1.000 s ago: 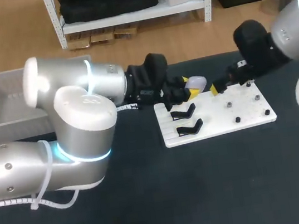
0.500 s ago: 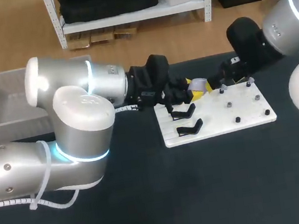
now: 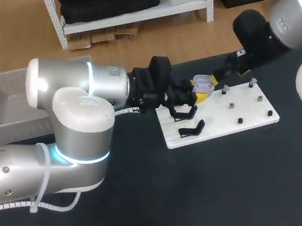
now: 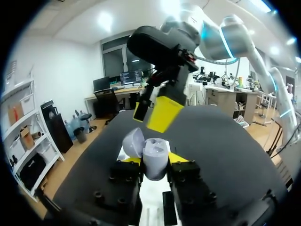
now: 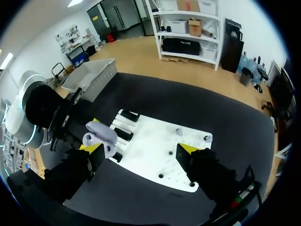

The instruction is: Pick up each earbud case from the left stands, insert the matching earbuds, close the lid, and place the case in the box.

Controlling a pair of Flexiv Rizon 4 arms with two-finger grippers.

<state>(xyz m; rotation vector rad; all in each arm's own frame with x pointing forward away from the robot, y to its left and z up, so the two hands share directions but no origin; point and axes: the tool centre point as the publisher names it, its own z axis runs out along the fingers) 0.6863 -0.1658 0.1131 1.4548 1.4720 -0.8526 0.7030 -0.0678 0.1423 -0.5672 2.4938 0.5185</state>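
Observation:
My left gripper (image 3: 199,92) is shut on a lavender earbud case (image 3: 203,83) and holds it above the far left corner of the white board (image 3: 221,128). In the left wrist view the case (image 4: 155,155) sits between the yellow tips with its lid (image 4: 133,142) swung open. My right gripper (image 3: 229,72) stands open just beyond the case with nothing in it; in its own view the right gripper (image 5: 141,153) hangs over the board (image 5: 155,155) with the case (image 5: 100,135) by one finger. Small earbuds (image 3: 225,89) stand on pegs on the board's right half.
Three black stands (image 3: 188,120) sit on the board's left half, under the held case. A pale plastic basket (image 3: 2,107) stands at the table's far left. The dark tabletop (image 3: 219,188) lies in front of the board.
My right gripper has moved only slightly and is still close to the case. The left gripper has kept hold of the case and shifted it a little to the right.

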